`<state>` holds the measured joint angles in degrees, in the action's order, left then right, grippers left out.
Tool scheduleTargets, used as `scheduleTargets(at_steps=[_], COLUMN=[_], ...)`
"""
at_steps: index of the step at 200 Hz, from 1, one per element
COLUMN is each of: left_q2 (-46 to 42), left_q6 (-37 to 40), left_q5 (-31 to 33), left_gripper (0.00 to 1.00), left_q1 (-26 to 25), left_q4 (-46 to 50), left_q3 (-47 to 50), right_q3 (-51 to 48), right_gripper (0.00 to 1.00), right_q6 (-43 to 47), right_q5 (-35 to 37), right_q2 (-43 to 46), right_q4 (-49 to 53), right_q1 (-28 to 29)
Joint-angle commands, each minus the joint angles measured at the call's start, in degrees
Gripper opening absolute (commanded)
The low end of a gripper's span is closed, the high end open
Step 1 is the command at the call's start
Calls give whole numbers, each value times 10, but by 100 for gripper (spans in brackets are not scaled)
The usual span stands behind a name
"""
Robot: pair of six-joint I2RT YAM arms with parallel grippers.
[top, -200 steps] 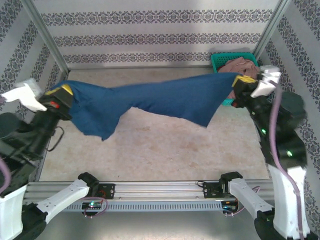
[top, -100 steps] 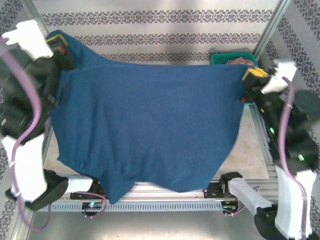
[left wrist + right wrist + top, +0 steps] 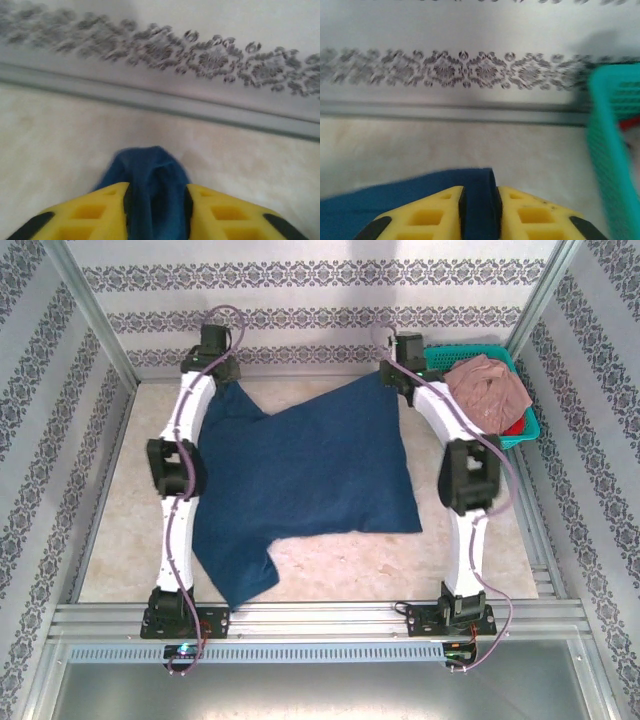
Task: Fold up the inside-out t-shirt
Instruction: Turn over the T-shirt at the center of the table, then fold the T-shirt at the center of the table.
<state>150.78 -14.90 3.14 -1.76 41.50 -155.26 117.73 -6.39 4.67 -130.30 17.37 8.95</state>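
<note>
Inside-out t-shirt [image 3: 310, 470]: lies spread and mostly flat on the table [image 3: 110, 500], between the two outstretched arms, with its far edge close to the back wall.
Left gripper [image 3: 224, 378]: letting go of the far-left corner; in the left wrist view navy cloth bulges out between the yellow fingers [image 3: 100, 212].
Right gripper [image 3: 393, 375]: letting go of the far-right corner; in the right wrist view a thin fold of cloth sits between the fingers [image 3: 435, 215].
Key relation: the whole garment runs from both grippers toward the near side. The far edge spans left to right, and the body trails back toward the arm bases.
Long axis: roughly far to near, skewed. The left side reaches much nearer, ending in a flap [image 3: 238, 578] near the rail, while the right side stops short along a straighter near edge.
Nearer arm: neither; each is letting go of its own corner, so the next move likely needs both together.
Bystanders: teal basket [image 3: 528, 425] with a pink garment [image 3: 485, 388], just right of the right gripper.
Hard to tell: whether hem or shoulders were held, since no collar or tag can be made out. The left arm covers the cloth's left edge, and both wrist views are blurred.
</note>
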Motion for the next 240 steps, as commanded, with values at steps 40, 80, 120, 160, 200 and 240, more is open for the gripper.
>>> scheduleTargets(at_steps=[40,80,120,160,200,240], left_q2=[-90,-376,-622,-769,-806,-827], left_q6=[-110,-128,-213,-236,-242,-237], left_q5=[-113,-115,-209,-171,-154,-130], left_gripper=[77,79,77,78,78,78], left_q1=[24,-4,-40,-138,-174,-180], left_q4=[-37,-96,-207,-137,-91,-32], left_q3=[90,454,872,1072,1122,1116], right_q3=[-33,-368,-514,-595,-584,-582], right_gripper=[47,55,61,62,62,57], right_q6=[-4,-69,-116,-132,-144,-159], right_q5=[-35,-104,-187,-132,-163,-164], right_q2=[51,274,329,379,324,299], right_q4=[56,68,86,111,85,80], right_q1=[17,57,12,-48,-74,-73])
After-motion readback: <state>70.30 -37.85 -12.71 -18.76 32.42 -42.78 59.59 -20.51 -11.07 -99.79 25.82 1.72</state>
